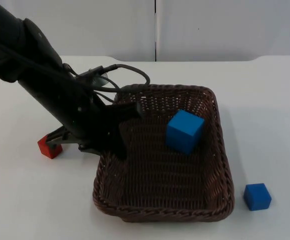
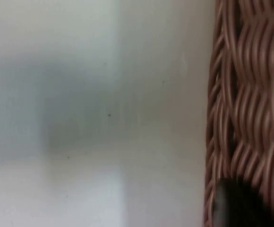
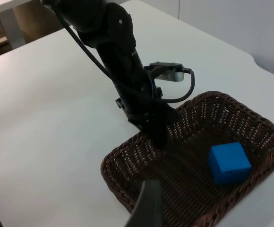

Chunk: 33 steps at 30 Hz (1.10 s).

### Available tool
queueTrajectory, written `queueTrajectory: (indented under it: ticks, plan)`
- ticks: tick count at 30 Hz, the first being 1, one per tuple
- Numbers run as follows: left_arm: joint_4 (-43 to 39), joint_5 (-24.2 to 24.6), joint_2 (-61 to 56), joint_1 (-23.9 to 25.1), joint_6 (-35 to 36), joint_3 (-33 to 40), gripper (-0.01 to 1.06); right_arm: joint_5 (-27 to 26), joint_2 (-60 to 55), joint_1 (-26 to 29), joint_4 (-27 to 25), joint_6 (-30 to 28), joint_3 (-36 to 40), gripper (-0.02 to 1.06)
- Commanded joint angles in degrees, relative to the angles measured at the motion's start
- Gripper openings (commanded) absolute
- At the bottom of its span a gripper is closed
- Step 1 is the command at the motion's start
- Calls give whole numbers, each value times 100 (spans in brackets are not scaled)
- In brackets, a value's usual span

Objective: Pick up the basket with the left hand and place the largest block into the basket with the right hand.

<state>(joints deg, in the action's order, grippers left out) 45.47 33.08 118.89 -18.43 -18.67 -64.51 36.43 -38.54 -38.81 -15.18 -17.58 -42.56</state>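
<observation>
— Where is the basket point(image 1: 162, 200) sitting?
— On the white table point(image 1: 265, 115), roughly in the middle. It is a dark brown wicker one, rectangular, with a rounded rim.
— And the largest block?
— The big blue block point(image 1: 184, 131) lies inside the basket, toward its far right part, tipped a little against the woven floor. The right wrist view shows it too, resting on the weave near one wall.
— What is the left claw point(image 1: 116, 134) doing?
— It is at the basket's left rim, one finger over the inside of the wall and the rest of it outside, and it is opening to release the wicker edge. In the left wrist view the braided rim runs right along the black fingertip point(image 2: 231, 203), with bare table beside it.
— The right claw?
— One black fingertip point(image 3: 149, 203) of it hangs above the basket's near rim in its own wrist view. I cannot tell whether it is spread or pressed together.
— Anything else on the table?
— A small blue block point(image 1: 257, 196) just outside the basket's front right corner, and a small red block point(image 1: 50, 147) left of the basket, just beside the left arm.
</observation>
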Motion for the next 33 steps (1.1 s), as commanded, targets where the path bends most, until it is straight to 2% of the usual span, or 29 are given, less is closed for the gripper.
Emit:
queueTrajectory:
  ticks: [1, 2, 5, 6, 13, 17, 24, 33]
  plan:
    - [101, -32, -7, -31, 11, -45, 59, -49, 39, -28, 95, 6, 32, 72]
    - [101, -32, -7, -31, 11, -45, 59, -49, 39, -28, 95, 6, 32, 72]
    - [60, -33, -61, -31, 11, -45, 99, -97, 39, -28, 159, 6, 32, 72]
    - [60, -33, -109, -31, 11, -45, 105, -148, 39, -28, 159, 6, 32, 72]
    - [52, 50, -438, -31, -11, -45, 105, -460, 39, -28, 159, 6, 32, 72]
    - [25, 270, -874, -39, -54, -45, 105, -727, 39, -28, 159, 18, 32, 72]
    - [-11, 536, -1536, -77, -66, -45, 105, -803, 39, -28, 159, 18, 32, 72]
    - [-393, 583, -2820, -561, -93, -45, 105, -789, 39, -28, 143, 68, 32, 72]
